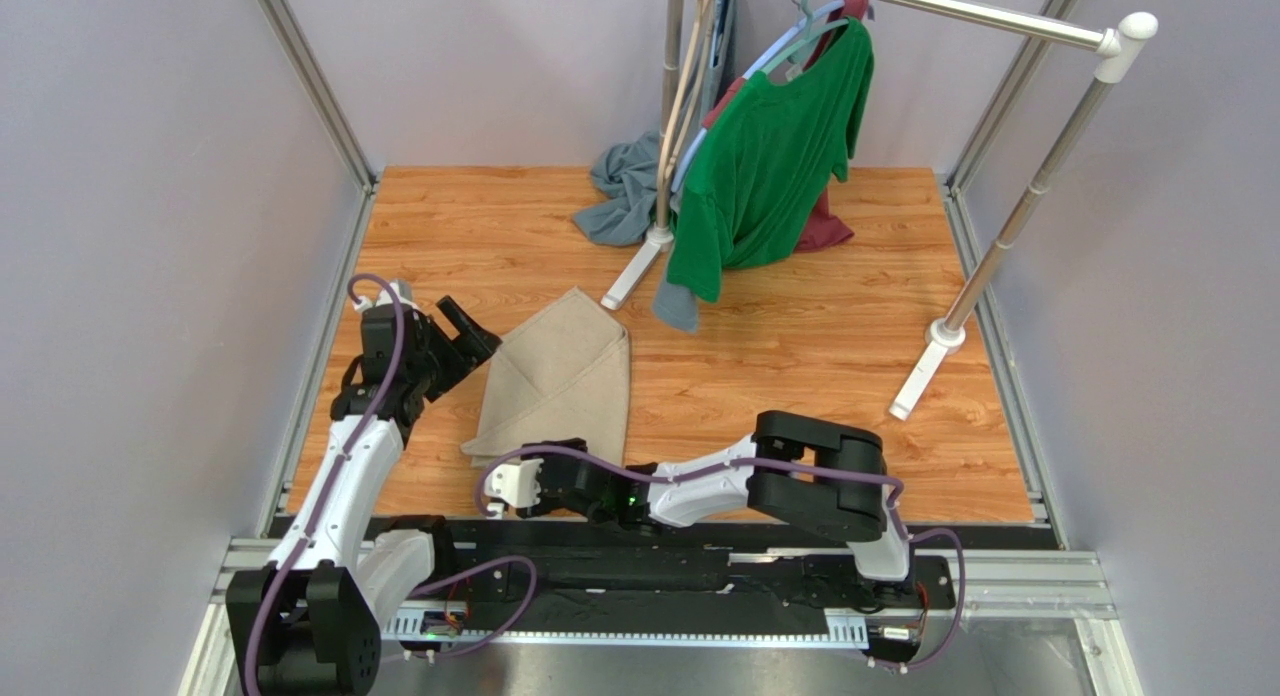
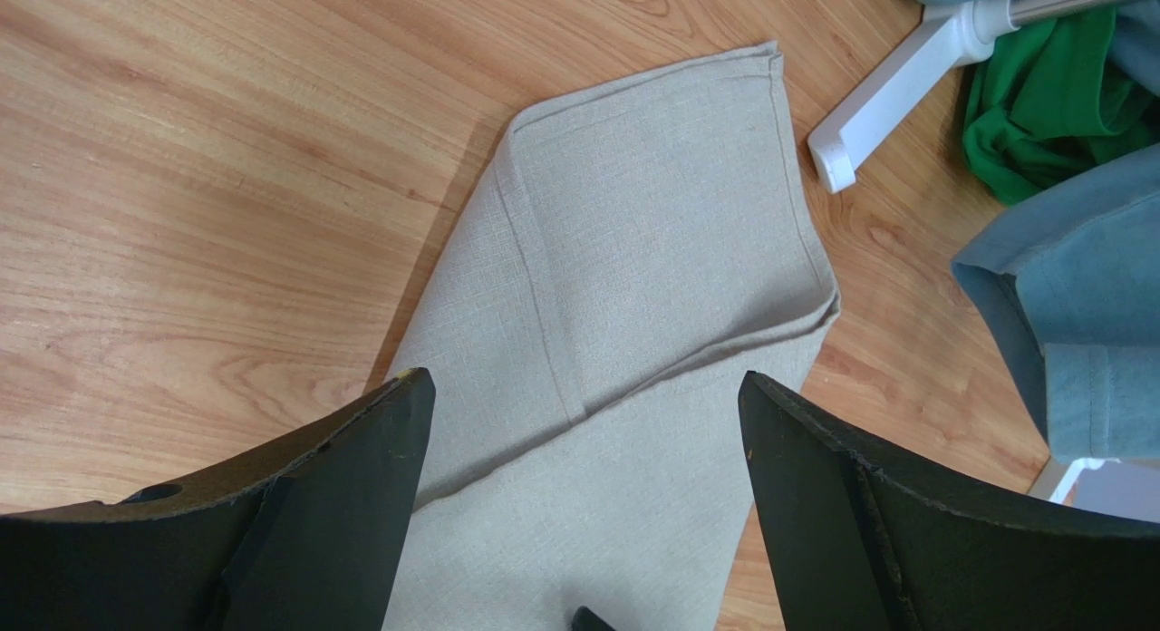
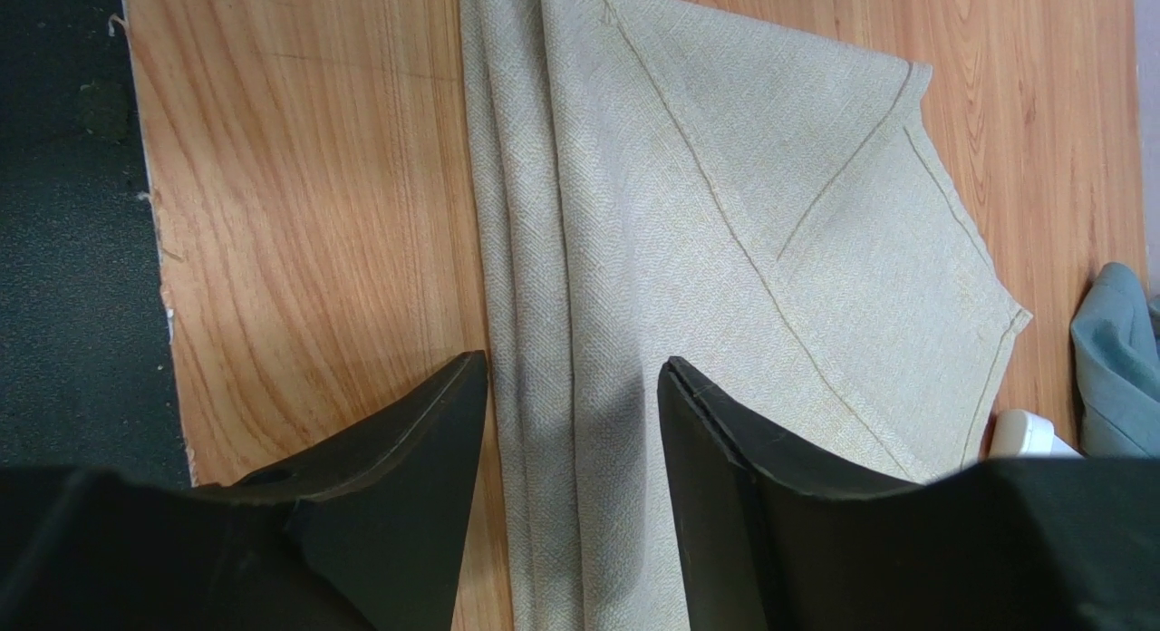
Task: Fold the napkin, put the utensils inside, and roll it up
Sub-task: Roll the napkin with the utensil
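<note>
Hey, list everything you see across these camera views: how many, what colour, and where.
napkin: one, beige, folded, near left part of the table
green shirt: one, green, hanging from the rack at the back
grey-blue cloth: one, heaped at the back beside the rack's left pole
dark red garment: one, behind the green shirt
rack: one, silver poles, white feet, far right half
table: one, orange-brown wood
left end effector: one, black, open, above the napkin
right end effector: one, black, open, over the napkin's near folds
</note>
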Controlling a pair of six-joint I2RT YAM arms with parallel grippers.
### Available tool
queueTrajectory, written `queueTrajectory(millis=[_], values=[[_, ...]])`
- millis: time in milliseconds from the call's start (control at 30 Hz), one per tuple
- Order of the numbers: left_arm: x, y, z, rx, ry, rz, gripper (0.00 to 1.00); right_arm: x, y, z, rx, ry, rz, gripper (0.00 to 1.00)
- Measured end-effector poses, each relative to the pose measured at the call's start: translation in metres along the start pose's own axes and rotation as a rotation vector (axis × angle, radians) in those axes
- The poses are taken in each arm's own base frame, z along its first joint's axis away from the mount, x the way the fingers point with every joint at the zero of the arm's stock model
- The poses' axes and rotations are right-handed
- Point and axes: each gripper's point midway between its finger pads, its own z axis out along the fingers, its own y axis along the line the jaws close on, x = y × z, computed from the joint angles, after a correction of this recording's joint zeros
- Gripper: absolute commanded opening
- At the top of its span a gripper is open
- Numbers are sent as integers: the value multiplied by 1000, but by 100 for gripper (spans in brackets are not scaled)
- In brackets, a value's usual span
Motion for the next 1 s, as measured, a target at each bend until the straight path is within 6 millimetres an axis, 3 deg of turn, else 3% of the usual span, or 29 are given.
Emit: queueTrajectory(millis=[500,667,1000], values=[[1,-2,-1,15,11,-6,91,7,2,5,-9,10,-14,22],[3,-4,-3,28,21,-7,91,11,5,5,-30,21,-24,1],[8,-10,-11,61,43,-4,91,10,9,3,-117,63,14,0]])
